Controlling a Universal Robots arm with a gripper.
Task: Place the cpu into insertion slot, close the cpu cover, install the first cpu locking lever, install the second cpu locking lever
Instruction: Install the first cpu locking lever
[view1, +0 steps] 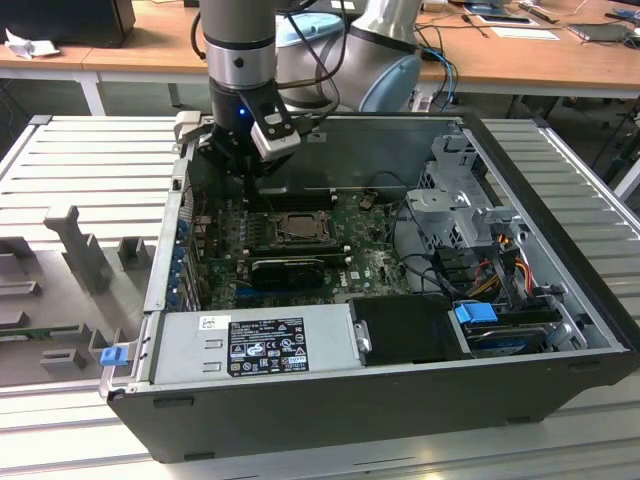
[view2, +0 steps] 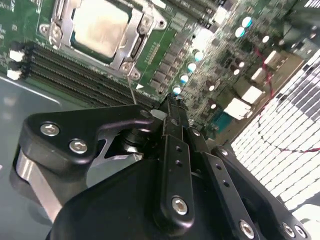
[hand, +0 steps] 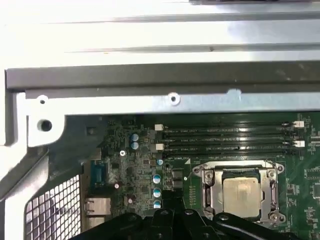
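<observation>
The silvery cpu (view2: 100, 27) lies flat in the insertion slot (view1: 265, 237) on the green motherboard (hand: 135, 170). The cpu cover (hand: 206, 192) is folded down around the cpu (hand: 243, 195), and its metal frame (view2: 131, 42) borders the chip. A thin metal lever rod (view2: 131, 89) stands up from a corner of the socket, just in front of the fingertips. My gripper (view2: 170, 106) hovers beside the socket, on the side towards the exterior view's left, with its black fingers shut and nothing between them. It hangs over the board (view1: 245, 182) inside the case.
Long black memory slots (hand: 227, 140) run between the socket and the case wall (hand: 170, 102). A black card (view1: 290, 268) sits in front of the socket. The power supply (view1: 255, 345), drive cage (view1: 455, 205) and cables (view1: 500, 255) crowd the exterior view's right and front.
</observation>
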